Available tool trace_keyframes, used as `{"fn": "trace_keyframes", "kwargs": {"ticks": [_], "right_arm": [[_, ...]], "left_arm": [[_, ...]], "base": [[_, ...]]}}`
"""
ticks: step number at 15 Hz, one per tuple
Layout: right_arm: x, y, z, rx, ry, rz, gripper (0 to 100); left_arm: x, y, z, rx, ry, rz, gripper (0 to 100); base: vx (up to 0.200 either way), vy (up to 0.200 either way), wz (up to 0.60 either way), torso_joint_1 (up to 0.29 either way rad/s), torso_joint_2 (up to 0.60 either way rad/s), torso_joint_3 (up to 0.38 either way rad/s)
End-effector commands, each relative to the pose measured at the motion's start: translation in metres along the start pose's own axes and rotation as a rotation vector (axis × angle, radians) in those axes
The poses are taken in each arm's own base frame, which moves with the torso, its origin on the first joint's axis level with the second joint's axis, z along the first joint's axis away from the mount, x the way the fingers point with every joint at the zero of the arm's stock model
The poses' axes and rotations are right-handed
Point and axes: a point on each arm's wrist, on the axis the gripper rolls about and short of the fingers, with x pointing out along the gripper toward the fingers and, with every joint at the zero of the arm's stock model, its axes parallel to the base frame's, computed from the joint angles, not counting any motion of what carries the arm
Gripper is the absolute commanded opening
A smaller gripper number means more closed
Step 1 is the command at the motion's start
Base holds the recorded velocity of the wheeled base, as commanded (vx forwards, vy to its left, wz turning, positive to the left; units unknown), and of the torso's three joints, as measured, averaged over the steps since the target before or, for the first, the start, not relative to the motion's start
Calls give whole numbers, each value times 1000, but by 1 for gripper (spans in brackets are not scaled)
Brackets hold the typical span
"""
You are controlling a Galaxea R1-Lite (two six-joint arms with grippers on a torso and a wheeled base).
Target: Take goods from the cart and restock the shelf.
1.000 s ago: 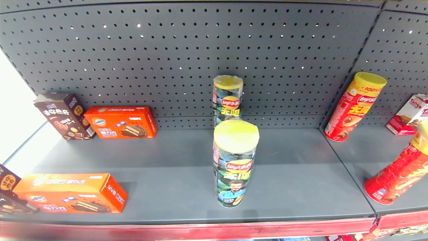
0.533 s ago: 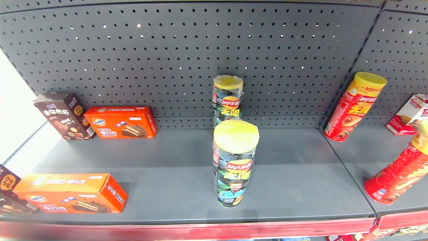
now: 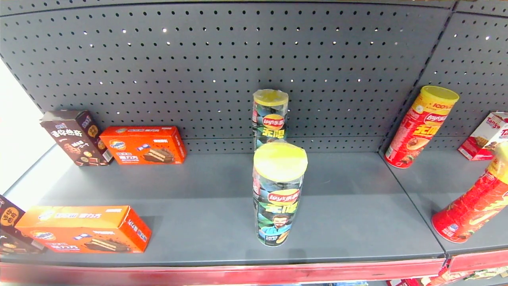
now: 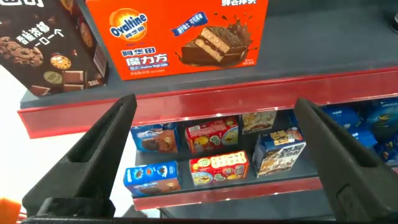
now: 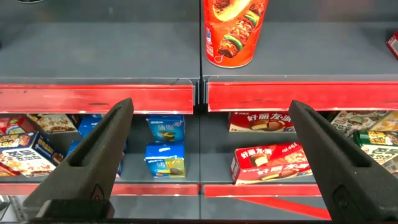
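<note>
On the grey shelf (image 3: 349, 206) two dark chip cans stand upright, one in front (image 3: 278, 194) and one at the back (image 3: 270, 117). Orange boxes lie at the front left (image 3: 85, 229) and back left (image 3: 143, 144). My left gripper (image 4: 214, 102) is open and empty in front of the shelf's red edge (image 4: 348, 78), just below an orange box (image 4: 180, 37) and a dark cookie box (image 4: 43, 50). My right gripper (image 5: 211, 104) is also open and empty, facing the red edge (image 5: 93, 98) below a red chip can (image 5: 233, 31).
A brown box (image 3: 75, 137) stands at the back left. Two red cans (image 3: 420, 127) (image 3: 472, 206) and a red-and-white box (image 3: 486, 137) occupy the neighbouring bay on the right. Lower shelves hold small snack boxes (image 4: 211, 168) (image 5: 273, 162). A perforated panel (image 3: 222, 59) backs the shelf.
</note>
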Motion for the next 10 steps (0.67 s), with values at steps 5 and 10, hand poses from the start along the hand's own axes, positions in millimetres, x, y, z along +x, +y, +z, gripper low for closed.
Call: {"fn": "trace_keyframes", "kwargs": {"ticks": [5, 10], "right_arm": [[0, 0, 0, 1, 0, 1, 100], [0, 0, 0, -2, 2, 1, 100]], "left_arm": [[0, 0, 0, 0, -1, -8, 100], [0, 0, 0, -8, -1, -22, 100]], "base": [[0, 0, 0, 0, 0, 0], [0, 0, 0, 0, 0, 0]]}}
